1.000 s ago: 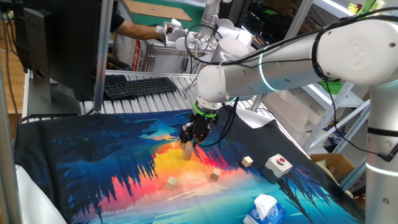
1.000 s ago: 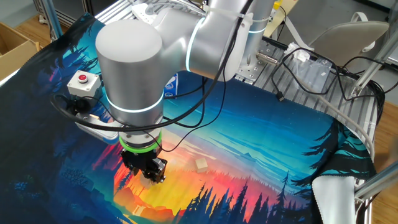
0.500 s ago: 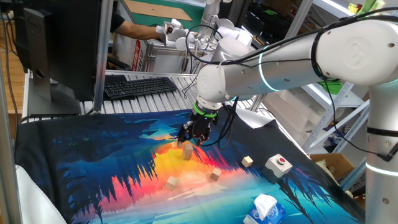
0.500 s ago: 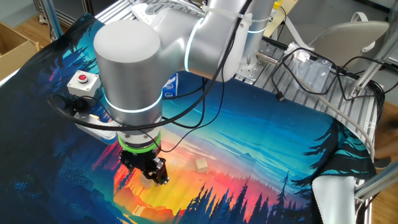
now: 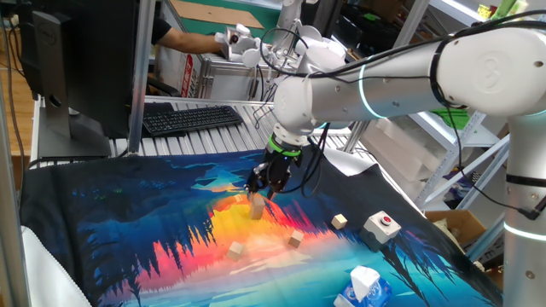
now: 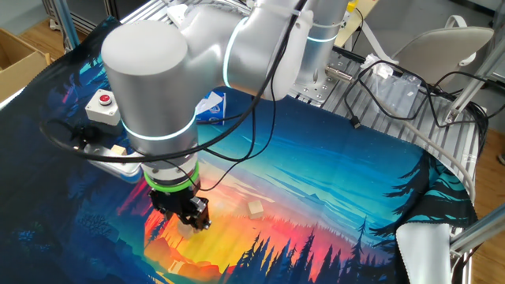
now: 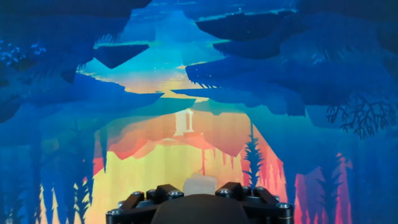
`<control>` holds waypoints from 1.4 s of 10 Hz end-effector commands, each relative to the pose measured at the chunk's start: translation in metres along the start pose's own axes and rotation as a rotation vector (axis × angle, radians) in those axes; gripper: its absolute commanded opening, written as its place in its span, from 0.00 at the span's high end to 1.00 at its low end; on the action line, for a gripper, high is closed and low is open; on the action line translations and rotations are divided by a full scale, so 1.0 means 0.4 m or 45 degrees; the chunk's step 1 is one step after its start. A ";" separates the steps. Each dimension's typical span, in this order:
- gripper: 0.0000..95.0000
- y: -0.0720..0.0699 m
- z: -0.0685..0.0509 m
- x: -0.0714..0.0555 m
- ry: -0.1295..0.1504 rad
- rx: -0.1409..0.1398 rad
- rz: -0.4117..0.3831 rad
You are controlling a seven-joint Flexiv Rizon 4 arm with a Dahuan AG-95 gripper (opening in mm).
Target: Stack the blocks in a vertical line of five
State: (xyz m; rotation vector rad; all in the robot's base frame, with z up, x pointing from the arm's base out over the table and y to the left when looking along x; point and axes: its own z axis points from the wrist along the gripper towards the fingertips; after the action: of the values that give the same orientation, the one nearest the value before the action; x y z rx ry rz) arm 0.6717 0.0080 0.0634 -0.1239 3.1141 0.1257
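Note:
Pale wooden blocks lie on the colourful mat. A tall piece that looks like two blocks stacked (image 5: pixel 255 207) stands at the mat's middle. My gripper (image 5: pixel 261 186) hangs just above it, jaws open and spread wider than the block. In the hand view the top block (image 7: pixel 199 183) shows between the two black jaw mounts, untouched. Loose blocks lie at the front left (image 5: pixel 235 250), front middle (image 5: pixel 294 240) and right (image 5: pixel 339 221). From the other side my gripper (image 6: pixel 192 218) hides the stack, and two loose blocks (image 6: pixel 256 208) (image 6: pixel 118 149) show.
A white box with a red button (image 5: pixel 382 225) sits at the mat's right edge. A blue-and-white carton (image 5: pixel 363 288) lies at the front right corner. A keyboard (image 5: pixel 189 117) and a monitor stand (image 5: pixel 72 128) are behind the mat.
The gripper stays over the stack, raised only slightly. Its jaws look spread wider than a second ago. The arm's upper joints have shifted a little.

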 end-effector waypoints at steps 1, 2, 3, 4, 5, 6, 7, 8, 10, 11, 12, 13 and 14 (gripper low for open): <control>0.40 0.000 -0.008 0.002 -0.012 0.003 0.011; 0.40 0.000 -0.019 0.004 -0.011 0.004 0.004; 0.40 -0.004 -0.029 0.006 -0.013 0.006 -0.012; 0.40 -0.010 -0.037 0.007 -0.016 0.011 -0.022; 0.40 -0.019 -0.046 0.006 -0.018 0.016 -0.066; 0.60 -0.036 -0.056 0.002 -0.021 0.024 -0.162; 0.60 -0.044 -0.061 -0.003 -0.025 0.035 -0.192; 0.60 -0.057 -0.068 -0.009 -0.026 0.036 -0.208; 0.60 -0.084 -0.082 -0.019 -0.027 0.037 -0.208; 0.60 -0.102 -0.090 -0.025 -0.030 0.035 -0.208; 0.60 -0.113 -0.091 -0.029 -0.032 0.035 -0.208; 0.40 -0.138 -0.090 -0.034 -0.033 0.034 -0.208; 0.40 -0.150 -0.087 -0.038 -0.037 0.033 -0.208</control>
State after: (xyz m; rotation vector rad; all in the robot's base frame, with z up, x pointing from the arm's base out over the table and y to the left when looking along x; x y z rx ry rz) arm 0.6927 -0.0560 0.0945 -0.3760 3.0572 0.0826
